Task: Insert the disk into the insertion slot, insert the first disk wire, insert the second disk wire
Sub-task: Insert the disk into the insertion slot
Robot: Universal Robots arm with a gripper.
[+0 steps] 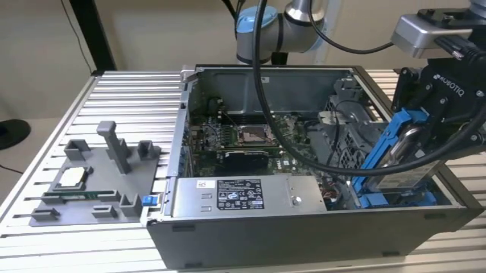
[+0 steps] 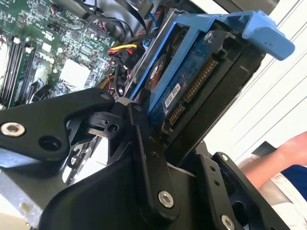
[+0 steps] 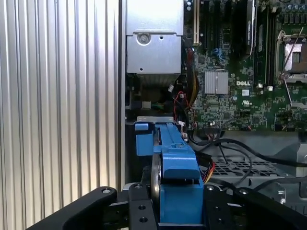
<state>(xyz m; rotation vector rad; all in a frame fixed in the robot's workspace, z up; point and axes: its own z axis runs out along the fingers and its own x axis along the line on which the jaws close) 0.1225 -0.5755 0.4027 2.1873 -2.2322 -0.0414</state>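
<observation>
Exterior view: gripper [image 1: 416,126] clamps tilted disk [image 1: 391,156]; black cable [image 1: 260,85] crosses it.

White lettering is running down the gripper [image 1: 416,128] housing; a white printed label [image 1: 239,194] is sitting on the power-supply box [image 1: 304,196] at the case's [image 1: 304,239] six o'clock; a small coded sticker [image 2: 172,96] is riding the disk's [image 2: 192,72] circuit board.

Silver arm [image 1: 302,12], pale-blue joint cap [image 1: 249,23], thick black cables [image 1: 256,62]; black gripper [image 3: 173,189] with silver screws [image 2: 165,199].
</observation>
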